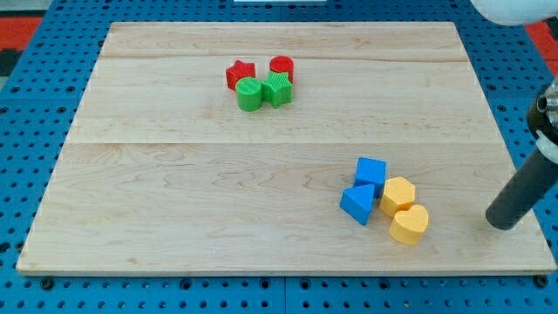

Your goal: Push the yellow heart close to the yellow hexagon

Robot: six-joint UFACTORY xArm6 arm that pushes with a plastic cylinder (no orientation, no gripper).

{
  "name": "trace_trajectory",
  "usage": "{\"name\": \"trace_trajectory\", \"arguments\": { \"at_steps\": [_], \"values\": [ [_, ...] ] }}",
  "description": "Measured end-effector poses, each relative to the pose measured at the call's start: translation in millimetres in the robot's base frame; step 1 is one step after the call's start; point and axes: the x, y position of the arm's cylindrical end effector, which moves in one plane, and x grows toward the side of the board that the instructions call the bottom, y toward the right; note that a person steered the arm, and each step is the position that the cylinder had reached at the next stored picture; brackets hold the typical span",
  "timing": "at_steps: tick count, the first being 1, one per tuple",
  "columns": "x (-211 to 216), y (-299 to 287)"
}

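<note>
Rod slanting in from the view's right edge, dark and straight, with my tip [500, 221] resting on the counter [218, 201] near its lower right corner. No pincer anywhere on the arm, so nothing to call open or closed. Tip well to the view's right of the yellow heart [409, 224], apart from it, with bare wood between. Heart lying just below the yellow hexagon [398, 194], the two touching or very nearly so; cannot tell which. Left of the hexagon, a blue cube [370, 172] set slightly higher, and beneath that a blue triangular block [357, 205], both crowded against the yellow pair in one tight cluster at the lower right. Far off toward the view's top, left of centre, a second cluster: red star [240, 72] at the left, red cylinder [281, 67] at the right, green cylinder [249, 94] below the star, green star-like block [277, 89] below the red cylinder, all pressed close together. Around the wooden board, blue perforated surface [35, 105] on every side.
</note>
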Motion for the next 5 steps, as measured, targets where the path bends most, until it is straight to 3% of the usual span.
{"name": "trace_trajectory", "arguments": {
  "at_steps": [5],
  "values": [
    [50,-17]
  ]
}}
